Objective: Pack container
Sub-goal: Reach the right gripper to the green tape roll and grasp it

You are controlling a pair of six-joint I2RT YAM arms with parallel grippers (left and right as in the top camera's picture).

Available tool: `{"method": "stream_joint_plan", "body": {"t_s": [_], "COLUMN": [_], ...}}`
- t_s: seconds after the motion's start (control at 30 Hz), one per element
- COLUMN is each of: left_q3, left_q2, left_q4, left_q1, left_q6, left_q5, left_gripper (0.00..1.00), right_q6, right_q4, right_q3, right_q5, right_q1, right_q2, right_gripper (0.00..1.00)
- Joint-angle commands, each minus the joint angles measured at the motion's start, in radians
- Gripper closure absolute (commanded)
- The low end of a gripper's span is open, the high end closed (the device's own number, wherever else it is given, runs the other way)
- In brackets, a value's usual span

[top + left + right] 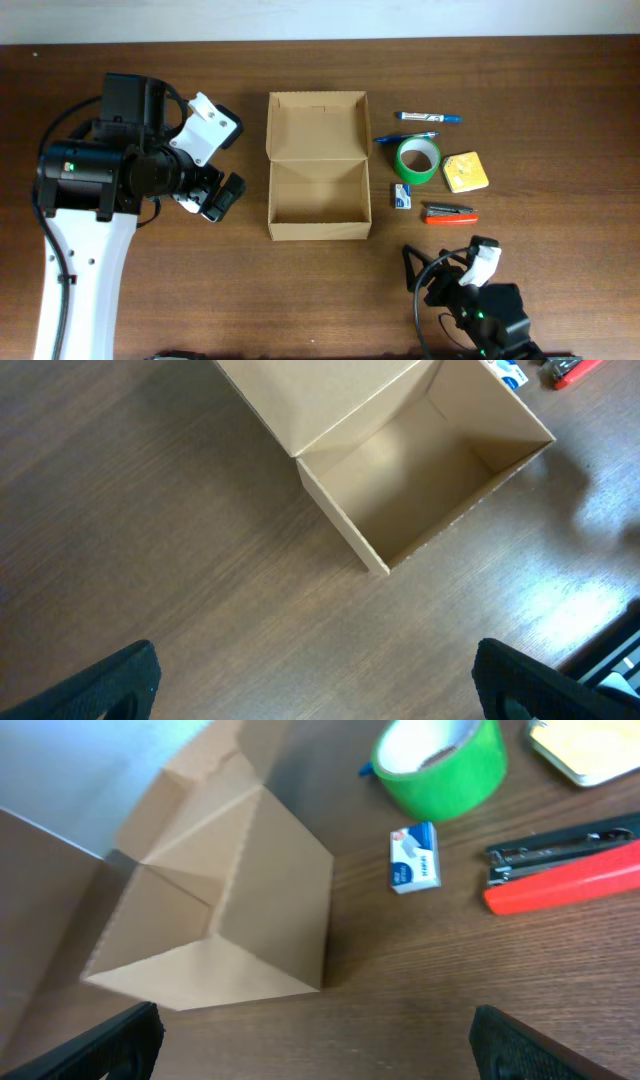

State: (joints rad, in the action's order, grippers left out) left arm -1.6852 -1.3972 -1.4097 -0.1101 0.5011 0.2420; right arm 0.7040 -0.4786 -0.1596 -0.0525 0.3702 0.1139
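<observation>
Nothing is packed yet: we see the container (318, 203) empty, tape roll (418, 160) waiting outside, left gripper (320, 685) and right gripper (315, 1040) released, empty

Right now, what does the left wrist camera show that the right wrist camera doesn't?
Only the left wrist: a clear view of the empty inside of the box.
Only the right wrist: the green tape, the yellow pad and the box's outer walls.
Both: the box, the wooden table, the red stapler and the blue-and-white pack. The left wrist catches only slivers of those last two at its top edge.
</observation>
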Motion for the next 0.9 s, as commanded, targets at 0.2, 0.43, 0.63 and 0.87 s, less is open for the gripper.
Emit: {"method": "stream_joint_plan", "body": {"t_s": [0.2,0.43,0.63,0.87], "left_q3": [-0.014,-0.014,-0.014,-0.014], "left_q2": [0.005,0.005,0.005,0.005], "left_q4": [0.003,0.003,0.003,0.003], "left_q1": [0.002,0.002,0.002,0.002], "left_q6": [0.016,0.016,0.016,0.016], "left_q5": [-0.004,-0.004,-0.003,-0.004], "left_gripper": [0.0,0.0,0.01,0.0], "right_q6": [-0.116,-0.243,-0.291,-0.36], "right_q4": [0.164,0.168,0.166,0.084], "right_q3": [-0.156,-0.412,-0.587,-0.815], "right_q5": [0.043,0.066,0.039,0.011], "right_q1": [0.008,-0.024,-0.132,-0.254], "right_q2": [0.467,0.838,1.067,1.292], "right_gripper": [0.01,0.01,0.01,0.0]}}
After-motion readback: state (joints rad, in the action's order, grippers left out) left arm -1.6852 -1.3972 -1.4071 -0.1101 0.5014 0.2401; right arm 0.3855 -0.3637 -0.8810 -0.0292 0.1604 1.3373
